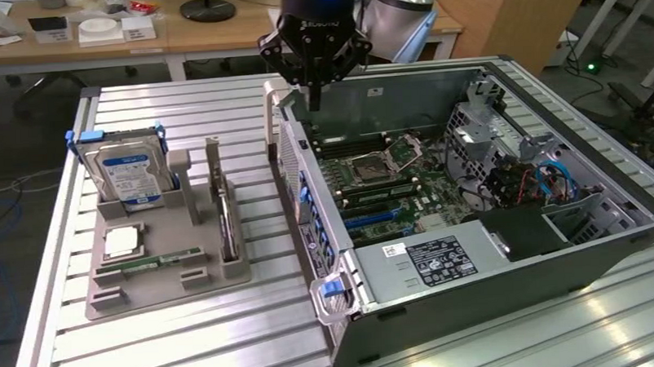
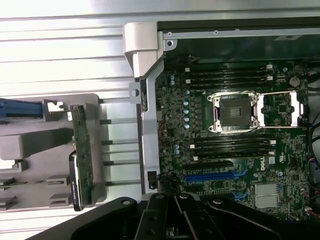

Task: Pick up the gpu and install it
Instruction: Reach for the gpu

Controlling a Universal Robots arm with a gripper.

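While the pincer (image 1: 313,98) is hanging fully closed and empty over the rim of the computer case (image 1: 590,252), the gpu (image 1: 228,228) is standing on edge in the gray holder (image 1: 146,297) beside the case, between the case and the hard drive (image 1: 131,178). Reaching it well is calling, I judge, for jaws spread before descending, lined along the card's upper edge, gripping mid-length and clearing the drive.

- boxy silver metal hard drive (image 1: 128,176): blue-white label, blue side clips
- thin flat dark gpu card (image 1: 228,228): silvery bracket
- grey plastic holder tray (image 1: 157,283)
- green rectangular motherboard (image 1: 425,192): blue and black slots
- silvery ribbed metal table (image 1: 180,344): parallel grooves
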